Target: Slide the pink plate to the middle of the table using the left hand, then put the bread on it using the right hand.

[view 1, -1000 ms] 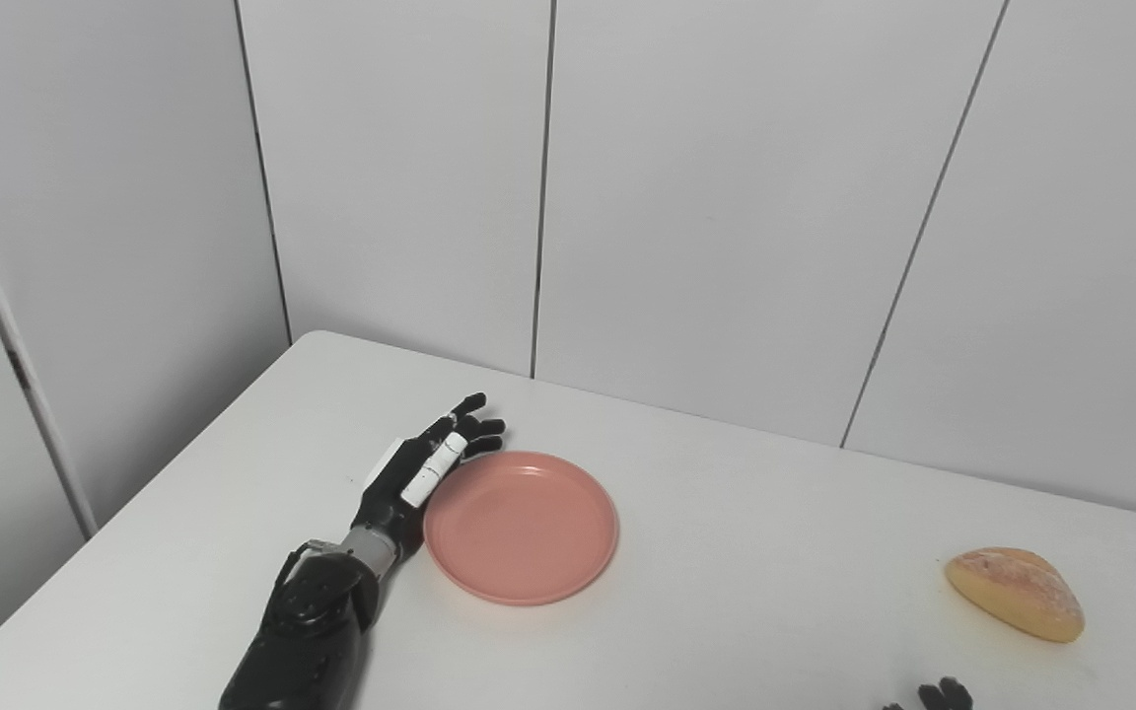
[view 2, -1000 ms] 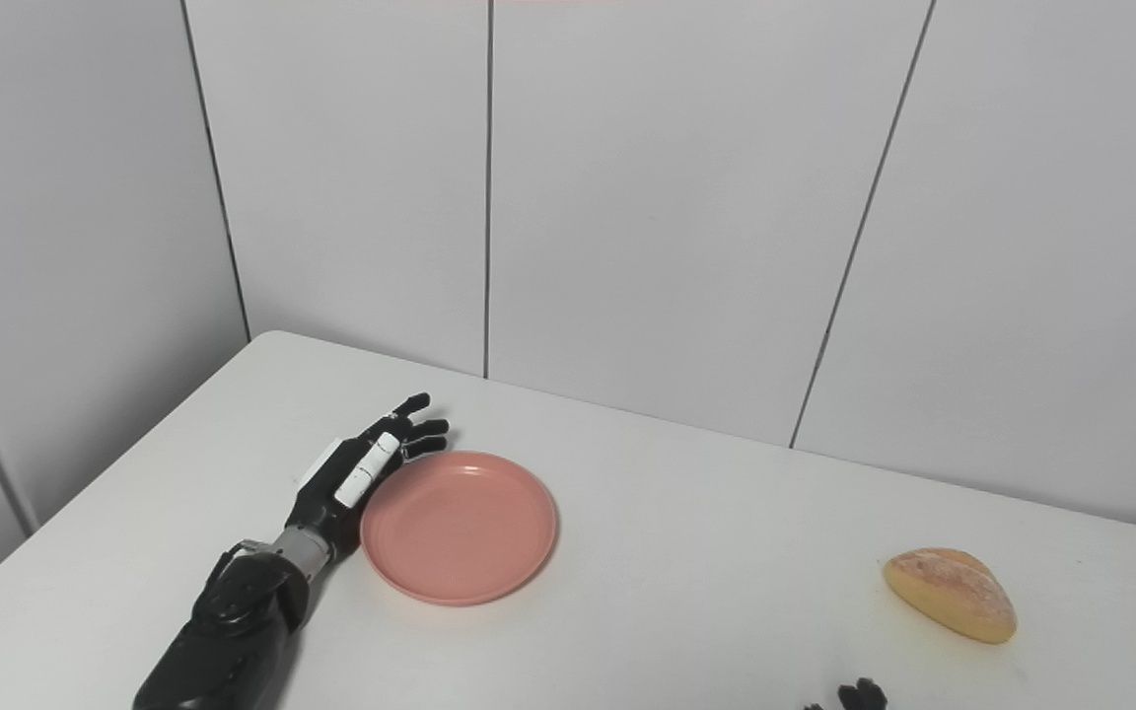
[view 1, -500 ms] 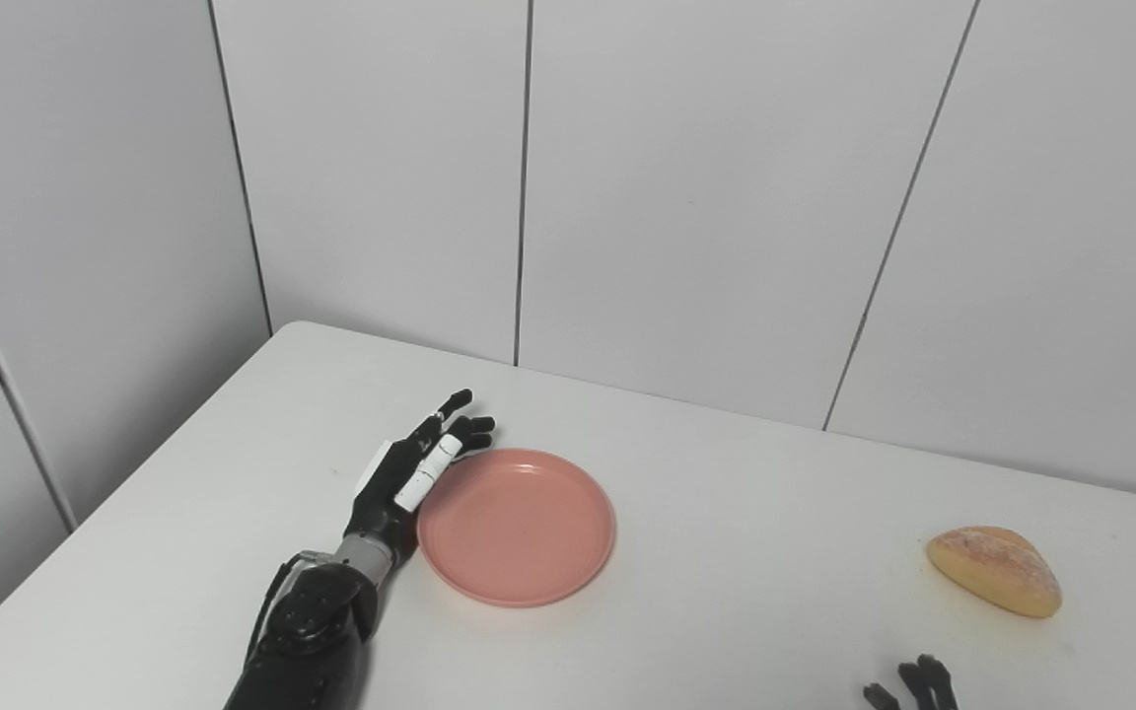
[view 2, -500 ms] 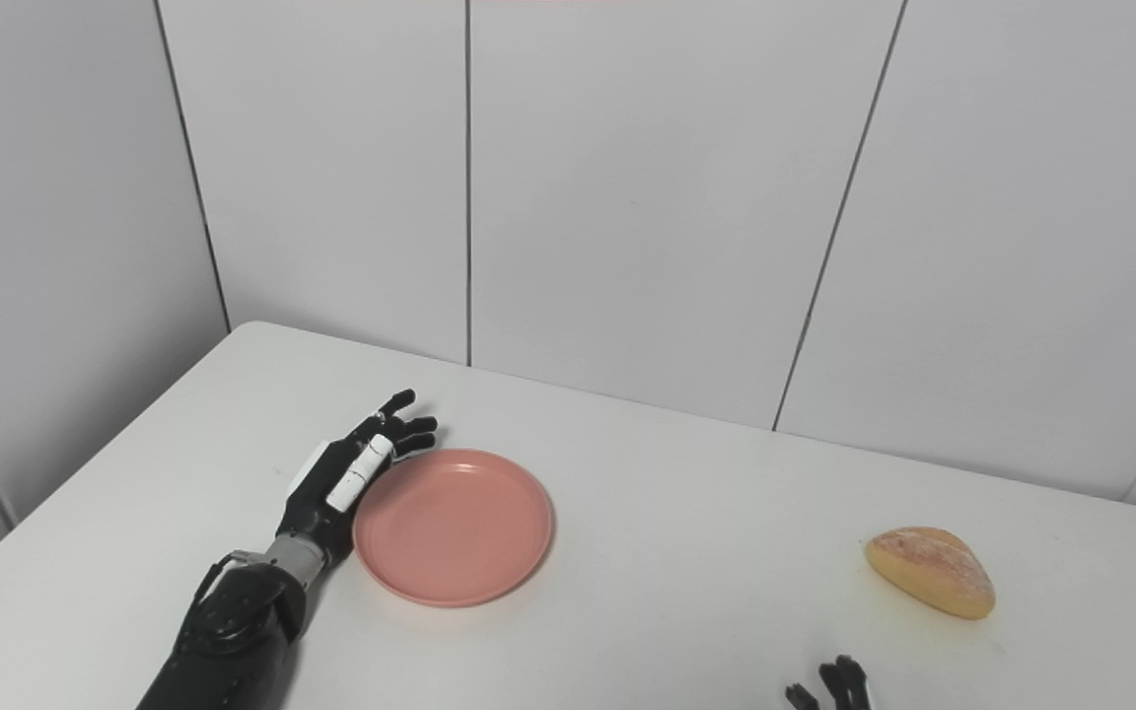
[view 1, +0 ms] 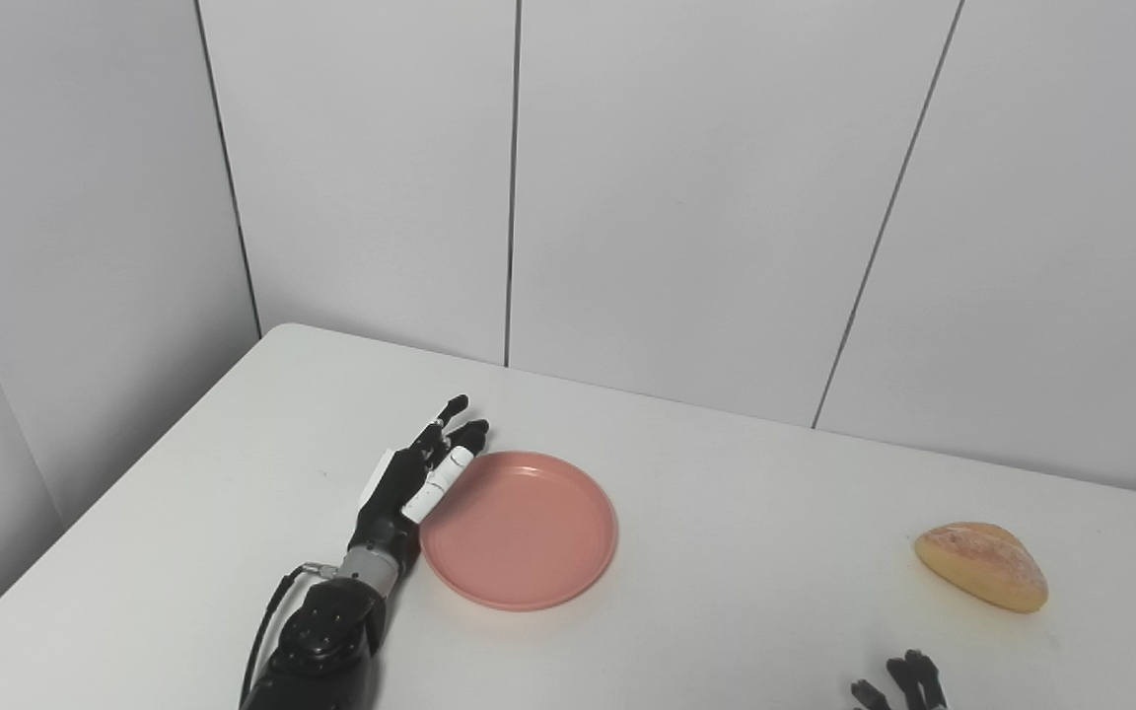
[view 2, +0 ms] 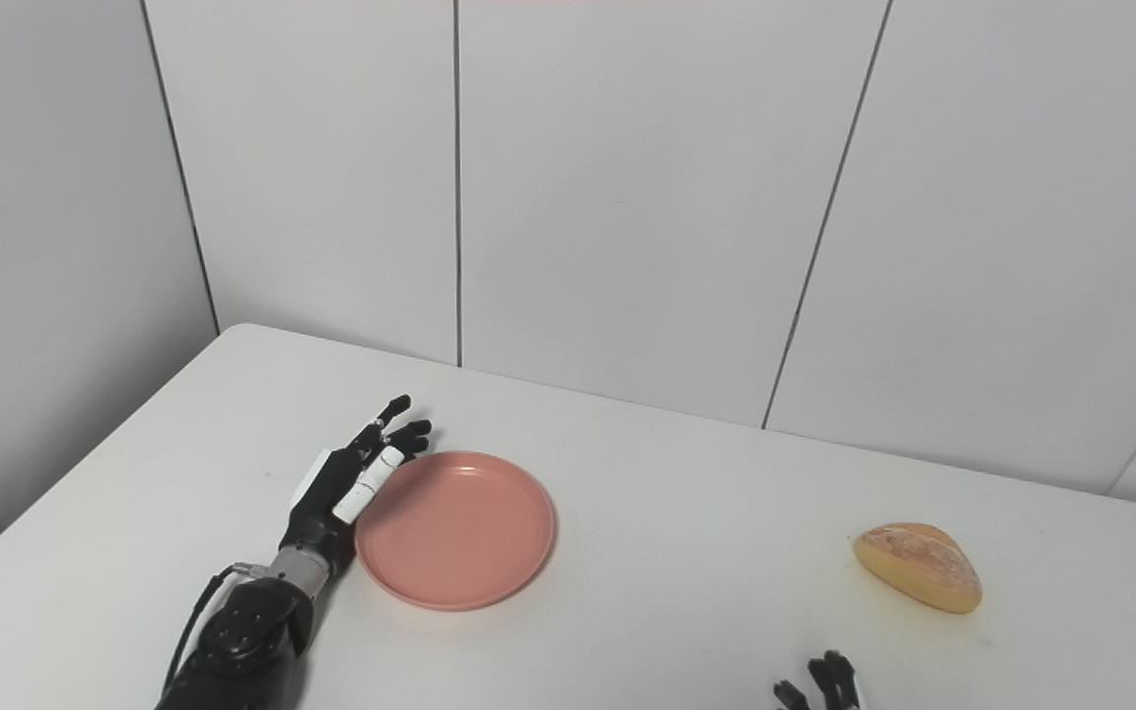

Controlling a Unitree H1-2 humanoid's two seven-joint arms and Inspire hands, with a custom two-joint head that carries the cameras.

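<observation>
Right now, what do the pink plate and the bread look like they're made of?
The pink plate looks like matte plastic: uniform colour, smooth moulded rim, soft sheen. The bread has a golden, floury-speckled crust; whether it is real or a foam replica cannot be told from here.

Left arm enters from bottom edge, left of centre, forearm angled up and slightly right. Left hand [view 1: 408, 485] extended flat, low over surface, fingers [view 1: 452, 406] straight and slightly spread, pointing away from robot; holds nothing. Thumb side faces right. Wrist in line with forearm, cable looped beside wrist joint. Right hand [view 2: 819, 686] mostly out of frame; only dark fingertips visible at bottom edge, right of centre. Right hand's posture undeterminable.
</observation>
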